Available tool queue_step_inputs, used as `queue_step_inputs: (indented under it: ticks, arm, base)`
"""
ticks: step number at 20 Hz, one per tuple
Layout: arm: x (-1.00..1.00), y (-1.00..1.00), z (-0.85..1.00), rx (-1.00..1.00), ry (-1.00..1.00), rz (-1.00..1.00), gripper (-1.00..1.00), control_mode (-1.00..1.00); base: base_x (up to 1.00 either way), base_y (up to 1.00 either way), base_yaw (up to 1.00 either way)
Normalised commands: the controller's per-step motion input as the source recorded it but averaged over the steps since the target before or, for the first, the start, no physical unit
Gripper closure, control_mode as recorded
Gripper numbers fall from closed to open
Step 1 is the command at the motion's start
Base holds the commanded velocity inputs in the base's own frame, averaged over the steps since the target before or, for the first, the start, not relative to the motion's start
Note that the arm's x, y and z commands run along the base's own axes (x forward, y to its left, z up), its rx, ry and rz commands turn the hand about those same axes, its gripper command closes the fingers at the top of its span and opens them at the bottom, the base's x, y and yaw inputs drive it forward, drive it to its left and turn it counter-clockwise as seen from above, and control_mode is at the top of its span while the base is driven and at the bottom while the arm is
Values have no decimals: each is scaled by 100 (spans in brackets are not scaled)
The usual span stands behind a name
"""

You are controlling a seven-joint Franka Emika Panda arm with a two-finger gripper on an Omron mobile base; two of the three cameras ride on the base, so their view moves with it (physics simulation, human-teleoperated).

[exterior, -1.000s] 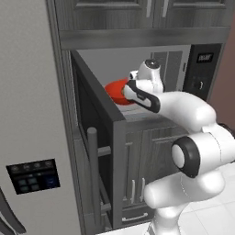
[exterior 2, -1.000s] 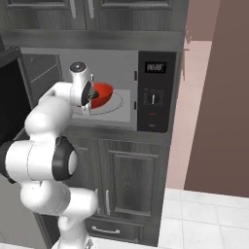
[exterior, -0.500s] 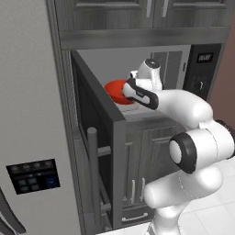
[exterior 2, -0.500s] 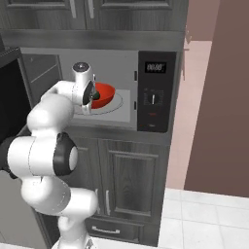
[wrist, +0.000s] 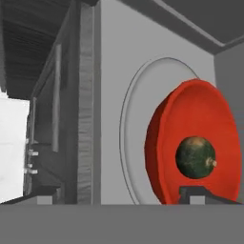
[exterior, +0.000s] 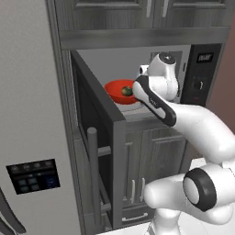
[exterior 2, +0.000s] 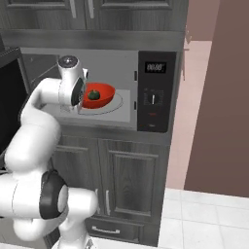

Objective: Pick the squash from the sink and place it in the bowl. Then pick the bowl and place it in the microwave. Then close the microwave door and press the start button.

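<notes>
The red bowl (exterior: pixel 115 87) (exterior 2: pixel 105 94) (wrist: pixel 200 119) sits on the round turntable (wrist: pixel 136 119) inside the open microwave (exterior 2: pixel 155 121). The dark green squash (exterior: pixel 127 91) (exterior 2: pixel 94 95) (wrist: pixel 195 157) lies in the bowl. My gripper (wrist: pixel 121 196) (exterior 2: pixel 82 98) reaches into the cavity at the bowl's near rim. Its jaws stand wide apart, and one fingertip (wrist: pixel 200 193) is right at the rim with nothing pinched. The microwave door (exterior: pixel 98 137) is swung fully open to the left.
The door's vertical bar handle (exterior: pixel 94 179) juts toward me at the left. A tall grey refrigerator (exterior: pixel 32 114) stands beside it. The black control panel (exterior 2: pixel 156 92) is to the right of the cavity. Cabinet doors (exterior 2: pixel 131 180) lie below.
The jaws have spread apart and let go of the bowl's rim. The bowl with the squash stays on the turntable, and the hand has drawn back toward the cavity's opening.
</notes>
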Motion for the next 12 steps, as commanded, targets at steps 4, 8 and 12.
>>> queue_step_inputs:
  ticks: [4,8,12]
  arm:
    - [-100,0,37,11,-1,-11,-100,-100]
    - [-100,-3,46,13,0,-7,-100,-100]
    - [-100,-2,63,13,1,-6,-100,-100]
  base:
    - [0,0,0]
    - [0,0,0]
    - [0,0,0]
